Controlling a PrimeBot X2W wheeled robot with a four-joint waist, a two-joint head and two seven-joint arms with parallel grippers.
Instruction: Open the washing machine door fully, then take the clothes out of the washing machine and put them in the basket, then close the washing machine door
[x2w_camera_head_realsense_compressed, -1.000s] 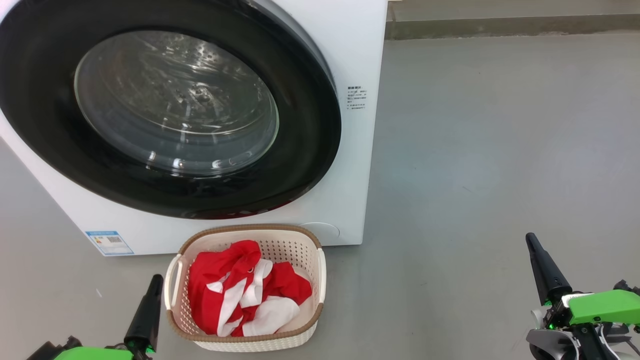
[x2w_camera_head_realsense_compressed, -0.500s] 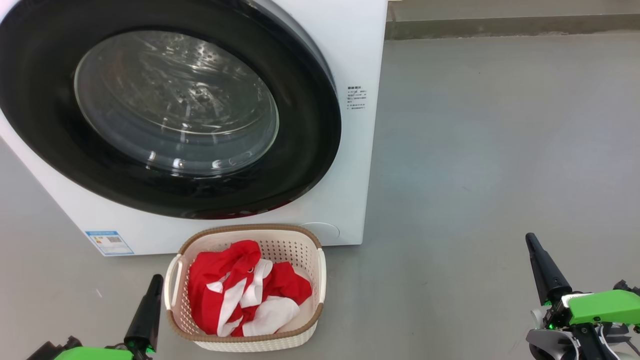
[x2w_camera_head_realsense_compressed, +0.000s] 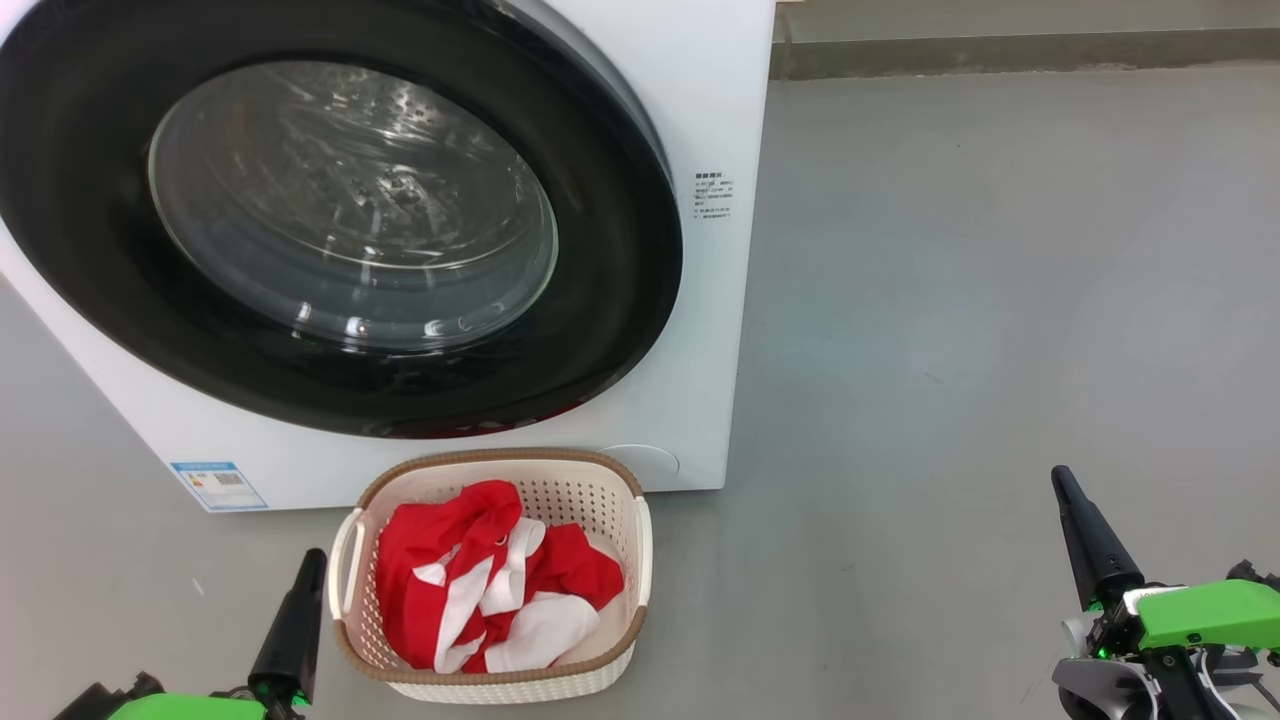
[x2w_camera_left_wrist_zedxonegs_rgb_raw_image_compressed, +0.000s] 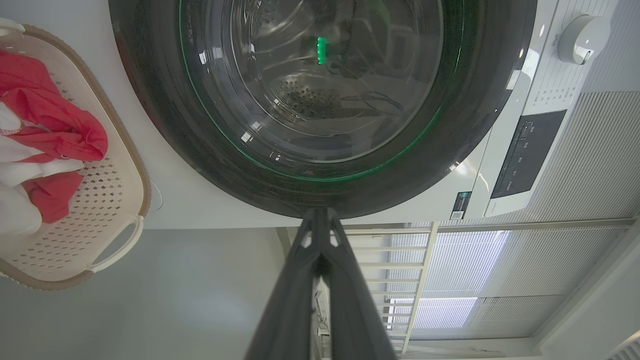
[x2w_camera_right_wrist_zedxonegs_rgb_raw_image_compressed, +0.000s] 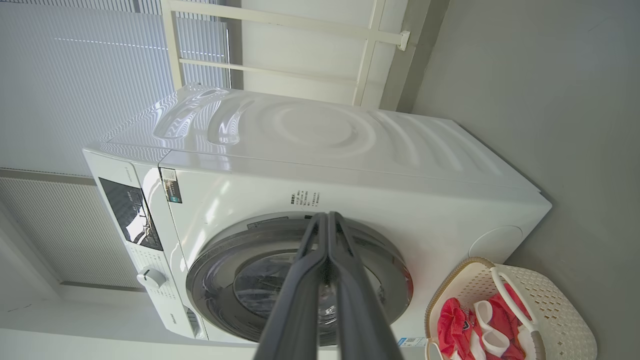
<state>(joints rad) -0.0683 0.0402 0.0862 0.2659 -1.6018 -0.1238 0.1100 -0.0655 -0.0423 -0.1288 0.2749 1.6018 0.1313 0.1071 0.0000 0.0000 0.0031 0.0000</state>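
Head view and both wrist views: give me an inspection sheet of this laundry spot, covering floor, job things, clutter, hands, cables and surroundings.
surface: smooth grey floor
washing machine: white front-loader, standing on the floor
door: shut; no fabric seen through the glass
clothes: red and white bundle, lying in the basket
basket: on the floor in front of the machine, below the door
clutter: nothing seen
left hand: shut, empty, beside the basket
right hand: shut, empty, well apart from the basket
cables: nothing seen
surroundings: white railing and blinds behind the machine
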